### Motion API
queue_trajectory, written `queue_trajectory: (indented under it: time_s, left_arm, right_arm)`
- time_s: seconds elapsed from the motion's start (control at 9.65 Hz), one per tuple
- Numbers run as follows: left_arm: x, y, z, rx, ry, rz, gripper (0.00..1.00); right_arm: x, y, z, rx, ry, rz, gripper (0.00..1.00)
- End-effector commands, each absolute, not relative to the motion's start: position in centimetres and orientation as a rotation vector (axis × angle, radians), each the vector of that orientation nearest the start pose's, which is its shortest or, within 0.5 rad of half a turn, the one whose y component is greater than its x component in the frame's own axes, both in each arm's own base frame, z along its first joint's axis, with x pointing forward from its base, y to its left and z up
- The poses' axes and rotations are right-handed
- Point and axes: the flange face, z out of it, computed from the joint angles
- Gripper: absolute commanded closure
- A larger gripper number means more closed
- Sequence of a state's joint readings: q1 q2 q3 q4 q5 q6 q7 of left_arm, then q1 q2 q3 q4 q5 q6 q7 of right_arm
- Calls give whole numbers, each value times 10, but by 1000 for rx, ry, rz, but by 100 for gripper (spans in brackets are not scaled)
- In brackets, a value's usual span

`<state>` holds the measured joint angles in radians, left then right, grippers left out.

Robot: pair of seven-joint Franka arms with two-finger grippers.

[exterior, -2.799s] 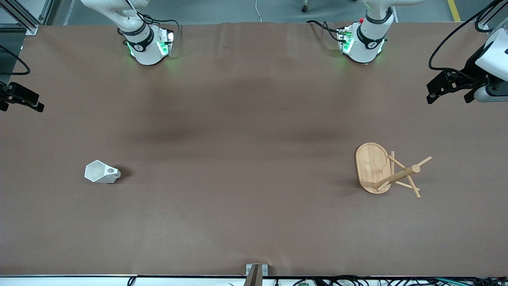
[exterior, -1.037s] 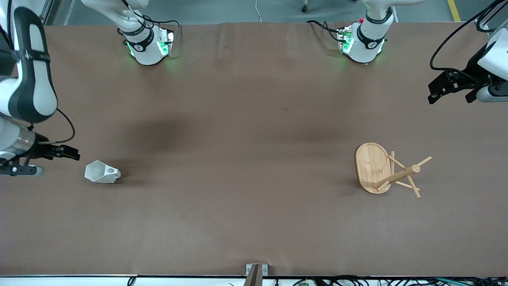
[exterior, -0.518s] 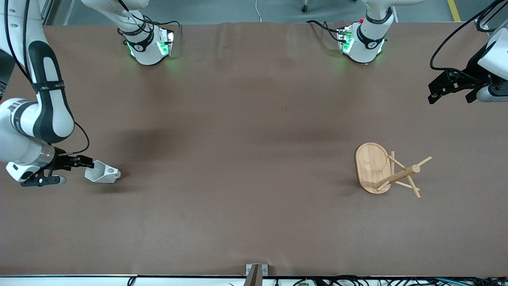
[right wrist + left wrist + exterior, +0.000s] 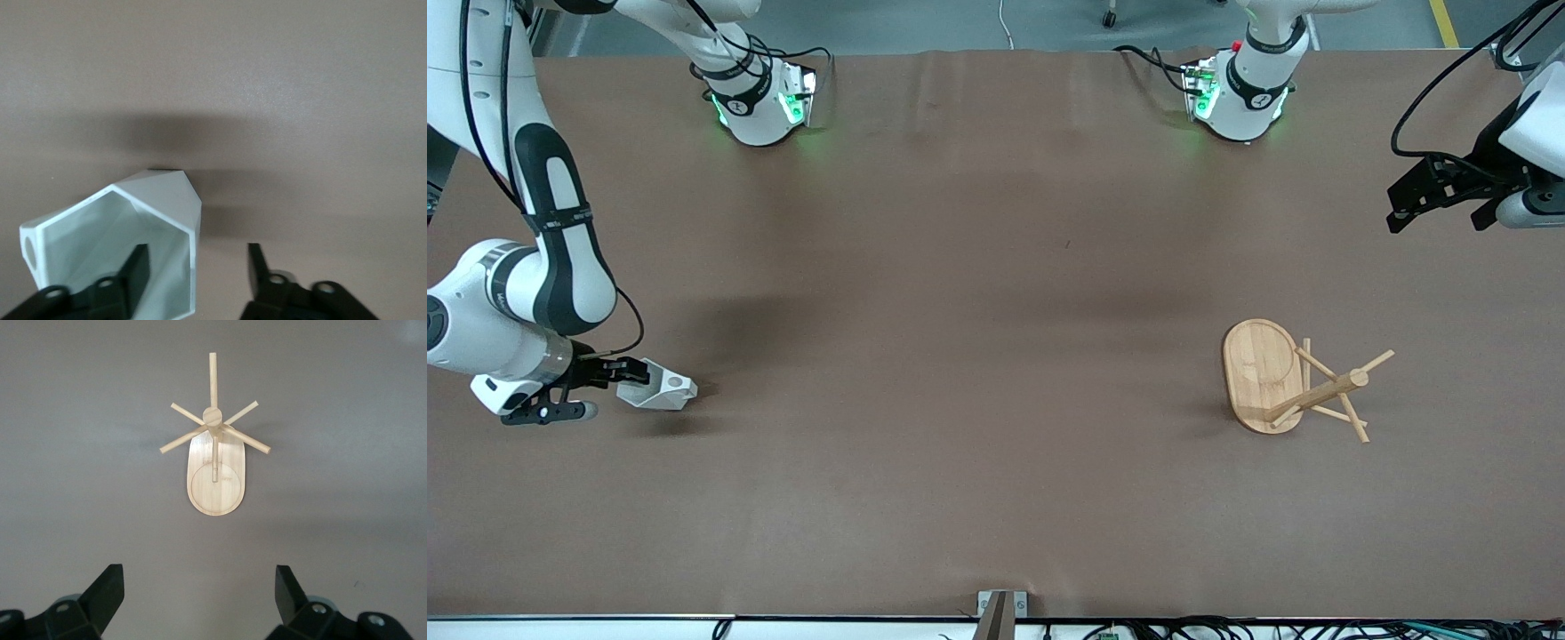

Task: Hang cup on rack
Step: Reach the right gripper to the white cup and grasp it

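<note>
**White cup straddled at its rim, rack standing apart**

We see the cup (image 4: 656, 388) standing upright on the brown table (image 4: 978, 356), toward the right arm's end, its open mouth facing the right gripper (image 4: 633, 369). In the right wrist view, 1 finger (image 4: 135, 270) sits inside the cup's (image 4: 120, 247) mouth and the other outside its wall, so the 2 straddle the rim with a gap we can still see; they are not pressed on it. The rack (image 4: 1294, 380) stands well apart, toward the left arm's end, its pegs bare. The left gripper (image 4: 1440, 194) waits in the air over the table's edge, its 2 fingers (image 4: 107, 590) spread wide, looking down on the rack (image 4: 215, 463).
</note>
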<state>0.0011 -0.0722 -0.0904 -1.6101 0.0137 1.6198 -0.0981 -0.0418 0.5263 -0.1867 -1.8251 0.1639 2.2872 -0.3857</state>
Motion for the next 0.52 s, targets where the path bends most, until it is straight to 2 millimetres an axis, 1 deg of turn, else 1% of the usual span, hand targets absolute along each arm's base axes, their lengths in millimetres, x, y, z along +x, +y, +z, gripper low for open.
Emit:
queue_trajectory:
  time_s: [0.0, 0.1, 0.21, 0.31, 0.41]
  left_arm:
    - [543, -48, 637, -3124, 0, -74, 0]
    - [543, -48, 636, -3124, 0, -72, 0]
    - [544, -47, 636, -3124, -2, -72, 0]
    - [544, -48, 635, -3124, 0, -69, 0]
    - [544, -47, 637, -3124, 0, -74, 0]
  right_arm:
    - [629, -133, 238, -3036, -79, 29, 81]
    - [629, -134, 239, -3034, -78, 24, 96]
    - [631, -134, 242, -3035, -79, 18, 100]
    - [632, -133, 250, -3033, -68, 8, 100]
    - [635, -132, 270, -3030, -69, -23, 100]
